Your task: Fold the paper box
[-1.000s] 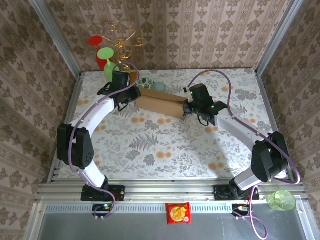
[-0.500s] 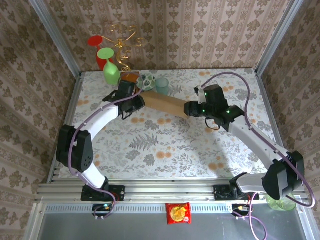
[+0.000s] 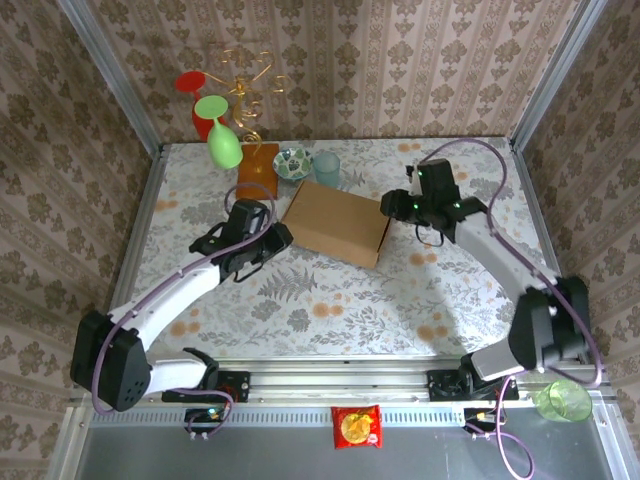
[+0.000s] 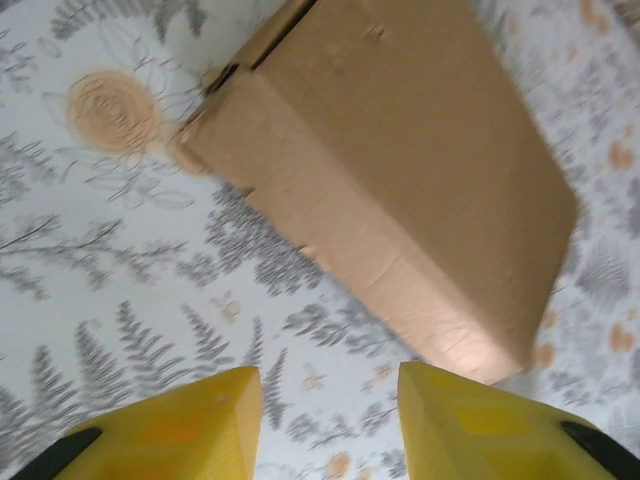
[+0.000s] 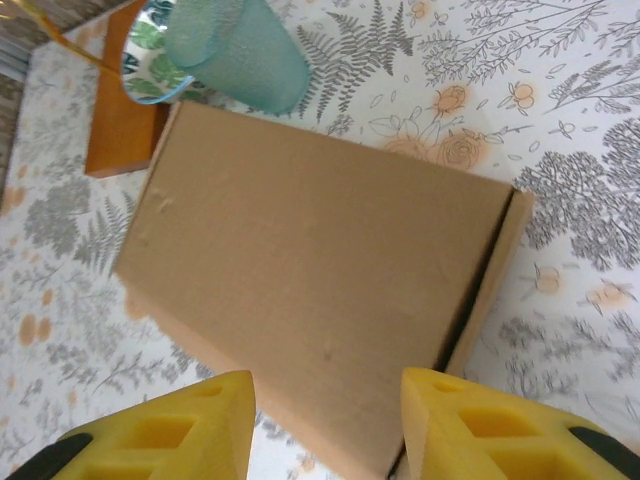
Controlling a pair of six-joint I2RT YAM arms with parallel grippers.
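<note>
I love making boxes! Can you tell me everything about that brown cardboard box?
The plain brown cardboard box looks folded shut, with a dark gap along one end flap. It is unprinted, slightly dented, and lies flat on the flower-patterned table. The yellow-fingered left pincer and right pincer are open and do not touch it.

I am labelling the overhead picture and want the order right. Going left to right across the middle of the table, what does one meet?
The left gripper → the paper box → the right gripper. The wooden slab, bowl and cup behind overlap these sideways, so they are left out.
</note>
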